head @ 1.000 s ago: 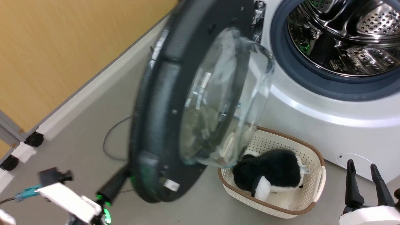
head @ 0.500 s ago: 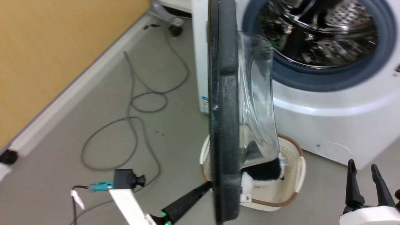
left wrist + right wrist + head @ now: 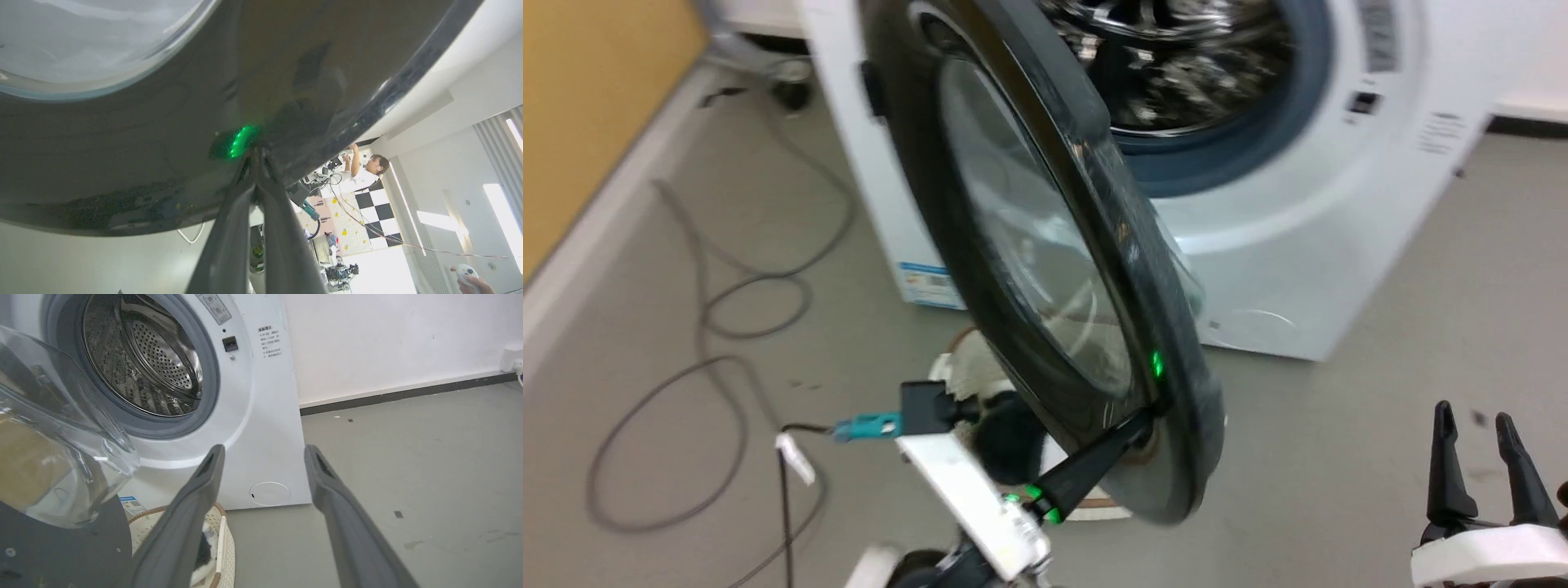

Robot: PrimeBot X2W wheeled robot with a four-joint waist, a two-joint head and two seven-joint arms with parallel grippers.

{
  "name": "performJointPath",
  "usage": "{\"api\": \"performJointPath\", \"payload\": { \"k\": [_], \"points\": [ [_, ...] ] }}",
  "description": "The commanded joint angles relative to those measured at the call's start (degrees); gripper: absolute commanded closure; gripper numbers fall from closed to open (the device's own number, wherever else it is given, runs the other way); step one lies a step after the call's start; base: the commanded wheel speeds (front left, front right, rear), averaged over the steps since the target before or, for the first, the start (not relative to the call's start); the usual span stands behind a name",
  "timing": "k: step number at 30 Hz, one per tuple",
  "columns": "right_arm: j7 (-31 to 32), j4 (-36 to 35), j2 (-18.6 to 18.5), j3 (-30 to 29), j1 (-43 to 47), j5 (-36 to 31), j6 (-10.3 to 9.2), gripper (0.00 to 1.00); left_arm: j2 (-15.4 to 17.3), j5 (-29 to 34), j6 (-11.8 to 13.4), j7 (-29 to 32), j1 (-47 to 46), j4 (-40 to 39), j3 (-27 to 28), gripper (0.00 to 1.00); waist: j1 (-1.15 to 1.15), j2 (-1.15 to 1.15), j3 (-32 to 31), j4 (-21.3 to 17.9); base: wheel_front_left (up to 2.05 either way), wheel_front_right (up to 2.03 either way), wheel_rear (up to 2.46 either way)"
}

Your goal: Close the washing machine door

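We had the washing machine in front of us, drum wide open. The washing machine door hung partway out from its hinge side, outer face toward us, with a clear gap to the front panel. Under it sat the cream perforated basket with a black-and-white plush toy in it, close to the machine's foot. Our left gripper, its 2 fingers pinched together on nothing, had its tip against the glossy face, low by the rim. Our right gripper hung spread and idle, well apart from the door. We judged 3 risks. That narrow tip could skid on the slick black ring and slip off the edge, losing the push. A soft push might leave the latch unclicked. And the bulging glass could catch the basket, if the basket stood high enough.
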Motion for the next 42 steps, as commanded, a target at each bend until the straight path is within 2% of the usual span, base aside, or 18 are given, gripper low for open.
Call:
{"api": "performJointPath", "payload": {
  "k": [1,6,12,16,22,25,28,29,31,34,36,37,38,42],
  "points": [
    [-0.2,-0.2,0.0,0.0,-1.0,-0.2,0.05,0.0,-0.2,0.5,-0.3,-1.2,-1.9,0.8,-1.2,1.0,0.0,0.0,1.1,-4.2,0.0,0.0,0.0],
    [-0.2,-0.4,0.0,-0.3,-1.3,-0.2,0.05,0.0,-0.2,2.8,-0.3,-9.3,-7.9,6.3,-5.1,1.0,0.0,0.0,2.3,-7.9,0.0,0.0,0.0],
    [-0.2,-0.4,0.0,-0.1,-1.9,0.0,0.05,0.0,-0.2,4.1,-0.3,-19.0,-14.7,15.6,-9.5,1.0,0.0,0.0,3.1,-10.0,0.0,0.0,0.0],
    [-0.2,-0.4,0.0,-0.2,-1.9,0.0,0.05,0.0,-0.2,2.4,-0.3,-23.2,-17.7,19.2,-13.9,1.0,0.0,0.0,2.9,-10.1,0.0,0.0,0.0],
    [-0.2,-0.4,0.0,-1.2,-1.6,-0.2,0.05,0.0,1.8,1.3,-0.3,-28.1,-19.2,18.0,-17.8,1.0,0.0,0.0,2.0,-8.1,0.0,0.0,0.0],
    [-0.2,-0.8,0.0,-1.6,-1.5,0.3,0.05,0.0,5.0,6.6,-0.3,-33.3,-20.7,17.8,-20.9,1.0,0.0,0.0,1.2,-7.1,0.0,0.0,0.0],
    [-0.2,-1.6,0.0,-2.7,-1.4,0.9,0.05,0.0,8.3,16.7,-0.2,-39.2,-23.0,22.1,-23.4,1.0,0.0,0.0,0.2,-6.0,0.0,0.0,0.0],
    [-0.2,-2.0,0.0,-3.1,-1.4,0.9,0.05,0.0,8.6,19.8,0.7,-40.2,-23.5,23.7,-22.6,1.0,0.0,0.0,-0.1,-5.8,0.0,0.0,0.0],
    [-0.2,-3.1,0.0,-3.7,-1.5,1.1,0.05,0.0,8.5,26.4,4.3,-40.9,-24.7,25.0,-19.2,1.0,0.0,0.0,-0.6,-5.3,0.0,0.0,0.0],
    [-0.2,-4.9,0.0,-4.8,-2.0,1.5,0.05,0.0,8.2,40.1,11.2,-40.9,-24.2,20.7,-10.9,1.0,0.0,0.0,-1.1,-4.6,0.0,0.0,0.0],
    [-0.2,-6.4,0.0,-5.3,-2.5,1.4,0.05,0.0,8.5,48.5,15.0,-41.0,-22.6,17.2,-6.6,1.0,0.0,0.0,-1.3,-4.3,0.0,0.0,0.0],
    [-0.2,-6.4,0.0,-5.3,-2.5,1.4,0.05,0.0,8.5,48.5,15.0,-41.0,-22.6,17.2,-6.6,1.0,0.0,0.0,-1.3,-4.3,0.0,0.0,0.0],
    [-0.2,-8.1,0.0,-5.6,-3.1,1.1,0.05,0.0,8.7,55.0,18.4,-41.0,-20.6,13.7,-2.7,1.0,0.0,0.0,-1.5,-3.9,0.0,0.0,0.0],
    [-0.2,-12.1,0.0,-5.9,-4.4,0.7,0.05,0.0,9.6,63.8,23.5,-41.0,-16.1,8.9,3.7,1.0,0.0,0.0,-2.0,-3.0,0.0,0.0,0.0]
  ]
}}
